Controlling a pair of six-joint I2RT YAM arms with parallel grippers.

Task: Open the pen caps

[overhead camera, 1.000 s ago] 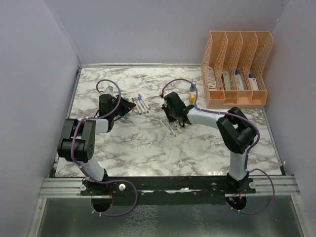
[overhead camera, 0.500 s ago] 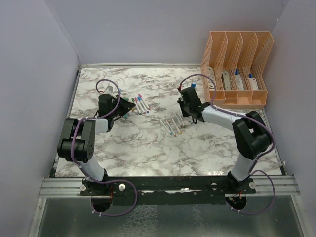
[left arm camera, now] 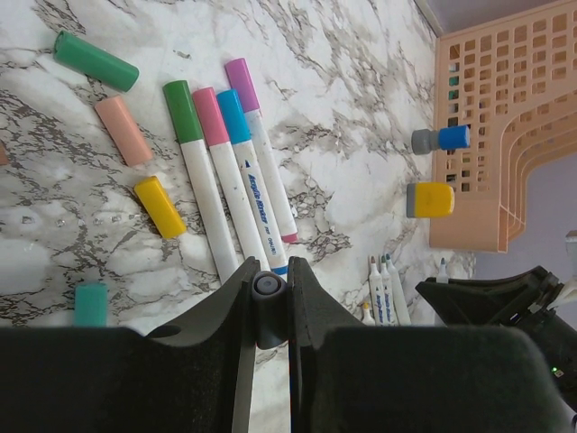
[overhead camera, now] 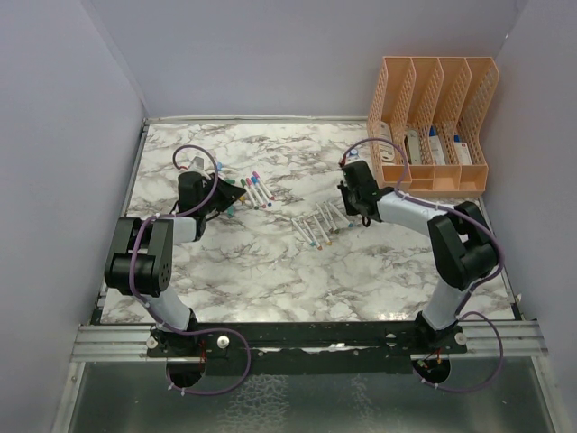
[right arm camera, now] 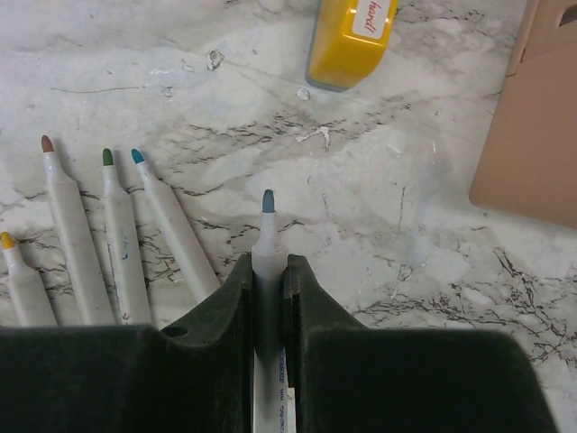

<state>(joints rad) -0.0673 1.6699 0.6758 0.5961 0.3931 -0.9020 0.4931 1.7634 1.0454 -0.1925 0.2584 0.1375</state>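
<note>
My left gripper (left arm camera: 268, 271) is shut on a dark grey pen cap (left arm camera: 267, 290), held end-on above the marble. Loose pen caps lie beyond it: green (left arm camera: 95, 61), pink (left arm camera: 124, 130), yellow (left arm camera: 160, 207) and teal (left arm camera: 90, 304). Beside them lie several capped white pens (left arm camera: 236, 171). My right gripper (right arm camera: 268, 262) is shut on an uncapped white pen (right arm camera: 267, 225) with a blue-grey tip pointing forward. To its left lie several uncapped pens (right arm camera: 117, 244). From above, the left gripper (overhead camera: 236, 195) sits by the capped pens (overhead camera: 257, 189), and the right gripper (overhead camera: 354, 191) stands right of the uncapped row (overhead camera: 317, 225).
A yellow block (right arm camera: 352, 41) lies just ahead of the right gripper, with a blue cylinder (left arm camera: 442, 139) beyond it. The orange file organizer (overhead camera: 433, 126) stands at the back right, close to the right gripper. Grey walls enclose the marble tabletop (overhead camera: 270, 271).
The right arm has swung right, away from the row of uncapped pens toward the organizer, carrying its pen. The left gripper has shifted only slightly.
</note>
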